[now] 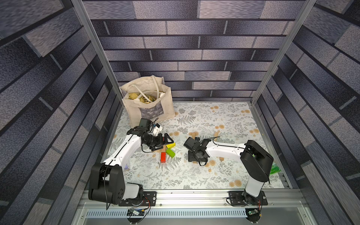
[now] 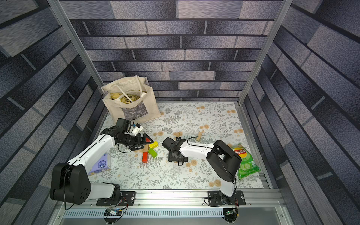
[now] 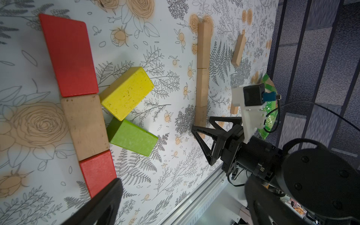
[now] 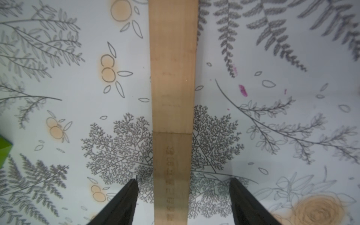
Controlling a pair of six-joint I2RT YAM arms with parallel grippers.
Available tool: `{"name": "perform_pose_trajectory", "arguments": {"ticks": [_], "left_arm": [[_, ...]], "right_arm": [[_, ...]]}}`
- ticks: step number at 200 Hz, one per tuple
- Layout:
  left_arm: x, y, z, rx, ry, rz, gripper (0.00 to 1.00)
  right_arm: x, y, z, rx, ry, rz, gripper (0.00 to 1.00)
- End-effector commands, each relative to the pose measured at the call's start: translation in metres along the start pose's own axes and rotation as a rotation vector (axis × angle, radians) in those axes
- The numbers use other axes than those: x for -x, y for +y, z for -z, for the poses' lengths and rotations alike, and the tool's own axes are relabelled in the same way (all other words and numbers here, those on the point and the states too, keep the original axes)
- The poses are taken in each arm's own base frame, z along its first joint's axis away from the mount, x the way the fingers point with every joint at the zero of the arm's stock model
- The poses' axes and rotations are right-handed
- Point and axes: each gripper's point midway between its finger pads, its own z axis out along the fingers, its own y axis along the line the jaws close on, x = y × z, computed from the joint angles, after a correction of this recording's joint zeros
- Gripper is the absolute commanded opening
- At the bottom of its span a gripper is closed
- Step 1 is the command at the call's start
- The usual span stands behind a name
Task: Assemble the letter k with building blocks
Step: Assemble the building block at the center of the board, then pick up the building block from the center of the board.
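Shows the coloured letter k [image 3: 87, 109] lying flat on the counter [image 1: 214, 175], left of centre: a spine of red block [image 3: 68, 54], tan block [image 3: 85, 132] and second red block [image 3: 98, 171] set end to end, with yellow block [image 3: 126, 93] and green block [image 3: 132, 137] slanting off the tan middle toward the right.

Places the left tool [image 1: 169, 140] over the far end of that spine, jaws spread wide and grasping nothing.

Shows, right of the coloured figure and apart from it, a tan row [image 3: 202, 78] of three blocks laid end to end, running near to far.

Sets the right tool [image 4: 183, 181] astride the near end of this row, released: fingers [image 4: 124, 200] clear of the wood, with a strip of counter on each side.

Shows also a loose tan block [image 1: 216, 134] right of the row's far end, not touching it.

Includes a tote bag [image 1: 148, 101] at far left, a green crisp bag [image 2: 245, 161] at right and a purple tissue pack [image 2: 101, 163] at left, beside the left arm.
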Motion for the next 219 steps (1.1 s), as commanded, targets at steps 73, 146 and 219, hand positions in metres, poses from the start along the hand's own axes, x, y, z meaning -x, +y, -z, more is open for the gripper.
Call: {"name": "perform_pose_trajectory", "arguments": {"ticks": [73,146,219], "left_arm": [[0.011,-0.056,0.024,0.084,-0.179,-0.340,1.00],[0.028,-0.145,-0.087,0.253,-0.076,-0.660,1.00],[0.077,-0.187,-0.206,0.349,-0.041,-0.702,0.92]], "right_arm": [[0.032,-0.012,0.111,0.158,-0.312,0.079,1.00],[0.028,-0.135,0.118,0.130,-0.218,-0.172,1.00],[0.032,-0.193,0.080,0.164,-0.058,-0.393,1.00]]}}
